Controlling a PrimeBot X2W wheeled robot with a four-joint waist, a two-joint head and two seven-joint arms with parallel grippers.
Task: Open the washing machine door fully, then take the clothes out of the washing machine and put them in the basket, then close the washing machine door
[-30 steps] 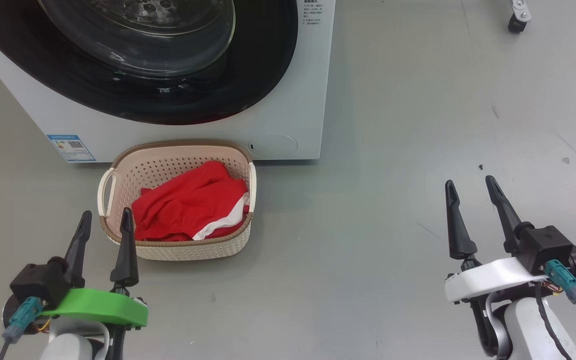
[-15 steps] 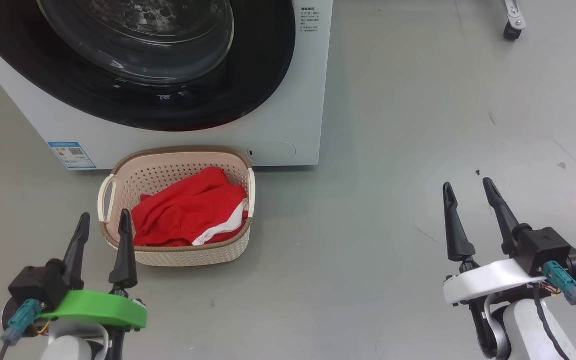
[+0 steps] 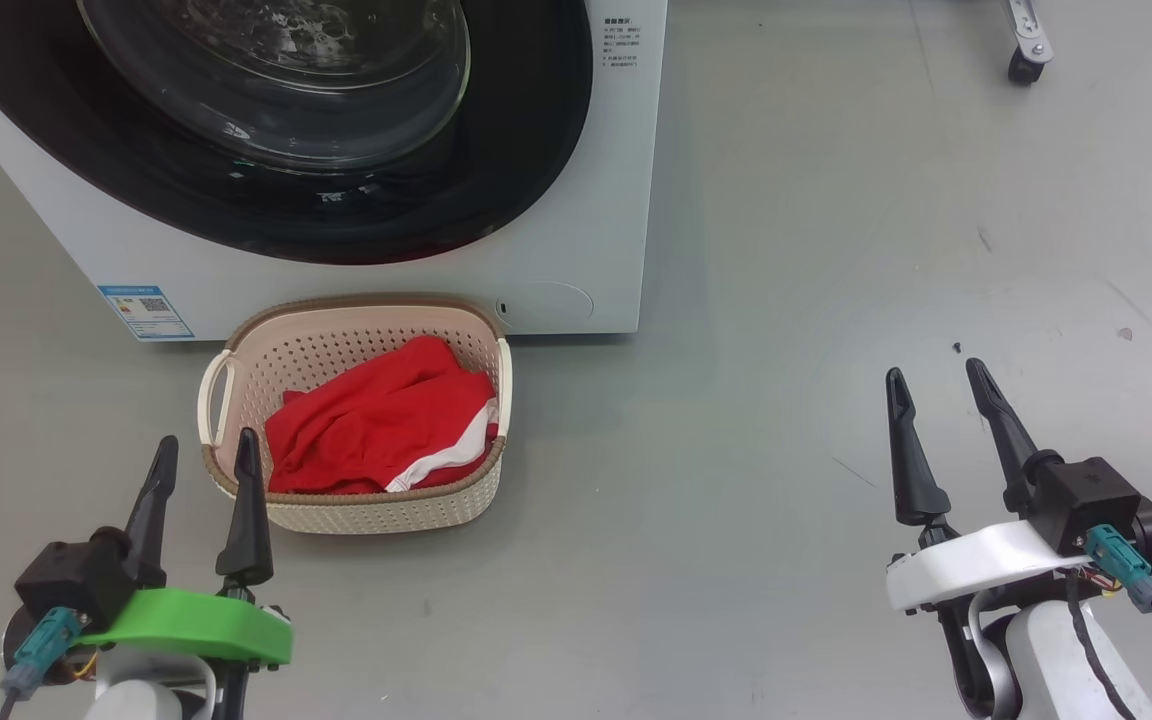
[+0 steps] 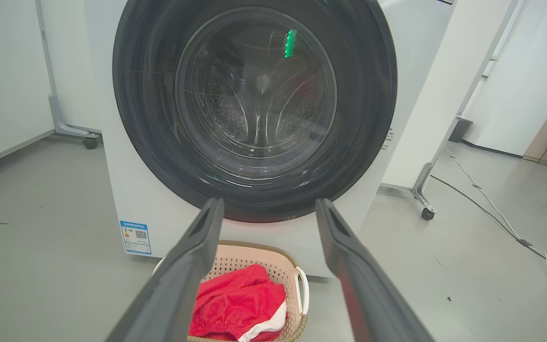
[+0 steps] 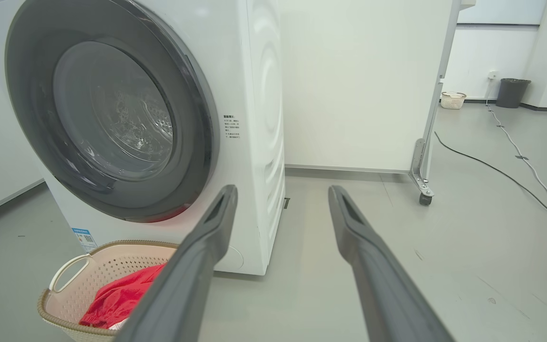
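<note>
While the left gripper (image 3: 208,437) is hanging low at the left of the head view, its two dark fingers are standing apart with nothing between them; one fingertip is overlapping the near left corner of the basket (image 3: 376,505) in that view, though whether it is touching cannot be told. A blue sticker (image 3: 145,312) is showing on the lower left of the washing machine (image 3: 586,270). The basket is sitting on the grey floor (image 3: 786,300) just in front of the machine, its far rim close under the machine's front panel; the clothes (image 3: 376,420), red with a white stripe along one edge, are lying bunched inside it, filling the right half more than the left. Above the basket, the washing machine door (image 3: 496,190) is sitting shut against the front; its glossy black rim is lying flush with the white face in the right wrist view, and the perforated drum is showing through the clear glass in the left wrist view, with no garment visible behind it. Small printed text (image 3: 621,40) is sitting on the white face just right of the door. Further right, well apart from the machine and the basket, the right gripper (image 3: 935,368) is hovering over bare floor; its fingers are spread wide and holding nothing. A small caster wheel (image 3: 1021,65) is standing on the floor at the upper right.
</note>
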